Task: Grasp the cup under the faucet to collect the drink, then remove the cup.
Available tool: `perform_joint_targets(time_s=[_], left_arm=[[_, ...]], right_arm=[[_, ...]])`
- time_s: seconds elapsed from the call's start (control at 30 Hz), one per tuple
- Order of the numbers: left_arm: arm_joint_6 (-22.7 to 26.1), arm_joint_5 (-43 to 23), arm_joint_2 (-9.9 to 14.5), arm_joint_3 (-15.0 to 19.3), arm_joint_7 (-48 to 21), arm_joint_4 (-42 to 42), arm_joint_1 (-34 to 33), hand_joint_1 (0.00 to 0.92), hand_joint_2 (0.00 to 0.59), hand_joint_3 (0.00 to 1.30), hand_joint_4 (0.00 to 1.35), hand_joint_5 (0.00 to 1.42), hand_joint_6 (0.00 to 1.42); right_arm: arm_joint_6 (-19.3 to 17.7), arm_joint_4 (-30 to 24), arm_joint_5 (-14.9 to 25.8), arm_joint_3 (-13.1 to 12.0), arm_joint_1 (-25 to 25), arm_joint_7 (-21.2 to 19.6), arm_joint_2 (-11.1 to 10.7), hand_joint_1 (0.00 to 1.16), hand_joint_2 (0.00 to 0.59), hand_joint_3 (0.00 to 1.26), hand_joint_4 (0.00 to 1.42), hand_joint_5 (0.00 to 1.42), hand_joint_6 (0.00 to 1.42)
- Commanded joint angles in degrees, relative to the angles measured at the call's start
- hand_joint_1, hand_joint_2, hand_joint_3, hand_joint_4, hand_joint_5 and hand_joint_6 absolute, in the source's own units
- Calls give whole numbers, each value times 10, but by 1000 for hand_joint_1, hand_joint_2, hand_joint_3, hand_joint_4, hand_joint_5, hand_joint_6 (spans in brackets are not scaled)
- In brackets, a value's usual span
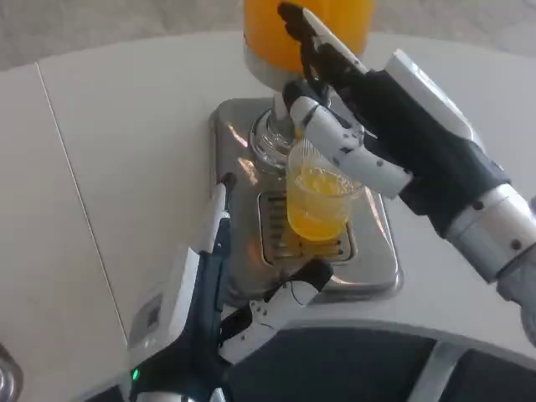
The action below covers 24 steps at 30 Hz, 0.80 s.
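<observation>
A clear plastic cup (321, 201), about half full of orange drink, stands over the grille of the chrome drip tray (368, 272) just below the faucet (272, 138). My right hand (377, 126) comes in from the right and is open above the cup. Its thumb is near the faucet, and its dark fingers reach up in front of the orange tank (272, 29). My left hand (205, 293) is held up over the tray's front left corner, fingers apart, with nothing in it.
The dispenser's chrome base (226, 126) takes up the middle of the white table (126, 126). A seam in the tabletop runs down the left side. The table's curved front edge passes beneath my left hand.
</observation>
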Motion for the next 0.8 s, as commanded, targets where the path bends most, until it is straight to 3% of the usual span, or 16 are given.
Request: perform_joint_targets(time_s=[0.03, 0.1, 0.2, 0.3, 0.47, 0.63, 0.8], left_arm=[[8, -5, 2, -1, 4, 10, -6, 39, 45, 0, 0, 129, 246], [9, -7, 3, 0, 3, 13, -10, 39, 45, 0, 0, 129, 247], [10, -10, 6, 3, 2, 19, -16, 39, 45, 0, 0, 129, 247], [10, -15, 10, 7, 1, 26, -20, 39, 45, 0, 0, 129, 248], [10, -22, 18, 9, 2, 37, -29, 39, 45, 0, 0, 129, 249], [11, -27, 22, 14, 3, 47, -39, 39, 45, 0, 0, 129, 250], [10, -35, 23, 20, 7, 67, -57, 41, 45, 0, 0, 129, 251]], right_arm=[[-13, -26, 20, -21, 30, 5, -11, 522, 585, 0, 0, 0, 0], [-40, -30, 29, -47, 56, 0, -20, 566, 586, 0, 0, 0, 0], [-109, -22, 38, -92, 108, -6, -40, 521, 586, 0, 0, 0, 0], [-168, -8, 41, -122, 145, -10, -57, 557, 586, 0, 0, 0, 0], [-245, 1, 34, -172, 205, -41, -60, 566, 586, 0, 0, 0, 0], [-279, 2, 17, -202, 253, -60, -64, 556, 567, 0, 0, 0, 0], [-254, -18, -75, -200, 320, -43, -102, 555, 487, 0, 0, 0, 0]])
